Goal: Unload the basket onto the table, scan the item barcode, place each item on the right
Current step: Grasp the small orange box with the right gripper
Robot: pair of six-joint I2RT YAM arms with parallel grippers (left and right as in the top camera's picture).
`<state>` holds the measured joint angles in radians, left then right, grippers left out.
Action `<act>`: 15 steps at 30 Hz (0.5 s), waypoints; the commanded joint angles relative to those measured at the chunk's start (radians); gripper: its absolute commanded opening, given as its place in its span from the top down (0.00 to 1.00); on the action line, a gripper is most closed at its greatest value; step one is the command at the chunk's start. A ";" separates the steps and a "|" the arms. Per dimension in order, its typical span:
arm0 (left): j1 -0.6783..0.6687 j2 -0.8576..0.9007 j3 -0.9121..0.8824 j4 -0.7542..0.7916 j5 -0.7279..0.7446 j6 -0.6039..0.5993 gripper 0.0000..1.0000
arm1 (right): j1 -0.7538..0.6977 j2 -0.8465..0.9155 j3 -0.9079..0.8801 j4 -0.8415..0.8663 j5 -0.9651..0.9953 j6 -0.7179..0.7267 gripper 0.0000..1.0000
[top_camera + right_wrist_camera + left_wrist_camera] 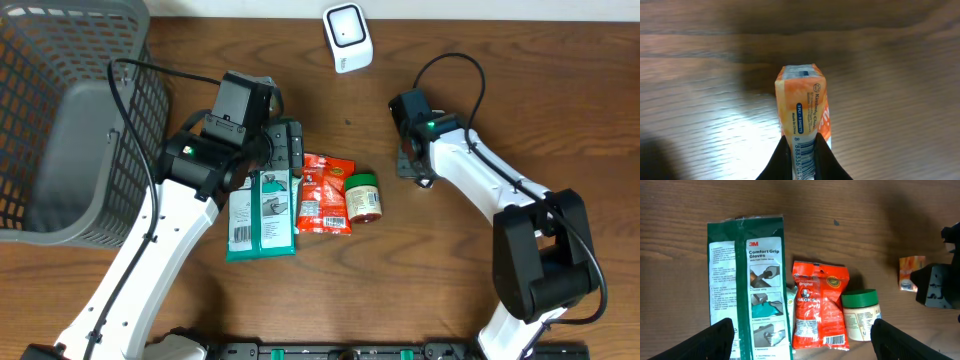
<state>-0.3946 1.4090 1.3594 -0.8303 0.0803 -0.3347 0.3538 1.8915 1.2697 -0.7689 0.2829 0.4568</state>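
Note:
My right gripper (803,160) is shut on a slim orange tissue pack (802,100), pinching its end just above the wood. A barcode shows on the pack's narrow face between the fingers. In the overhead view this gripper (408,165) sits below and to the right of the white scanner (347,37), with the pack hidden under it. My left gripper (802,340) hangs open over a green glove pack (747,295), a red candy bag (819,307) and a green-lidded jar (860,315), touching none of them. The orange pack (910,272) also appears at the right of the left wrist view.
A grey mesh basket (40,60) fills the far left of the table. The glove pack (262,212), red bag (326,195) and jar (363,196) lie side by side at centre. Black cables loop over both arms.

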 commanded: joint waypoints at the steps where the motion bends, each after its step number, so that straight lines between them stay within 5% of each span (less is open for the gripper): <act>1: 0.000 0.003 0.017 -0.002 0.002 0.021 0.13 | 0.014 0.009 -0.012 0.013 -0.093 0.018 0.89; 6: 0.001 0.003 0.017 -0.002 0.002 0.020 0.13 | 0.014 0.009 -0.020 0.035 -0.135 0.018 0.72; 15: 0.000 0.003 0.017 -0.002 0.002 0.020 0.13 | -0.003 0.003 -0.014 0.080 -0.274 -0.156 0.74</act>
<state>-0.3946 1.4090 1.3594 -0.8303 0.0803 -0.3347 0.3534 1.8915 1.2560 -0.6910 0.0807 0.4149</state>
